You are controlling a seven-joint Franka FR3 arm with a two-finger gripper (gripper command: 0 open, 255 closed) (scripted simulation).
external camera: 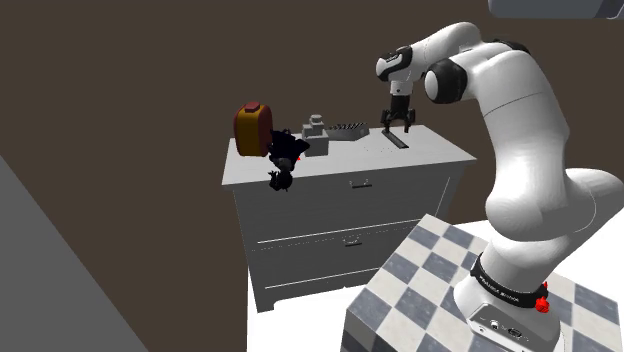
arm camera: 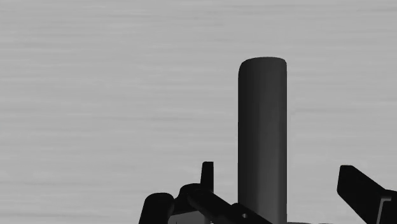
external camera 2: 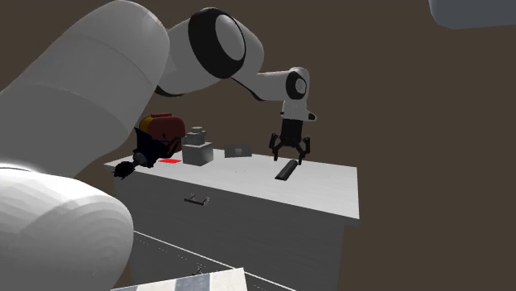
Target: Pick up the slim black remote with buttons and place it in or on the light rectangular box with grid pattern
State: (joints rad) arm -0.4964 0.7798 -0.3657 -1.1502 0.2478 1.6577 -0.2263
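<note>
The slim dark remote (external camera: 398, 142) (external camera 2: 287, 169) lies flat on the white dresser top (external camera: 345, 160), toward the shoulder view's right. Directly over it hangs my gripper (external camera: 397, 122) (external camera 2: 290, 154), pointing down and open, its fingers spread to either side and clear of the remote. In the wrist view the remote (arm camera: 262, 140) runs lengthwise between the two fingers (arm camera: 359, 186), with my gripper (arm camera: 277, 170) centred over its near end. The light rectangular box with the grid pattern (external camera: 347, 131) (external camera 2: 238, 150) stands on the same top, a short way from the remote toward the back.
A small grey stacked block (external camera: 316, 126) (external camera 2: 197, 147) and a red-and-orange rounded object (external camera: 253, 128) (external camera 2: 161, 131) stand further along the dresser top. A black figure-like shape (external camera: 285, 158) overhangs the front edge. The drawers (external camera: 350, 240) face the checkered stand (external camera: 440, 290).
</note>
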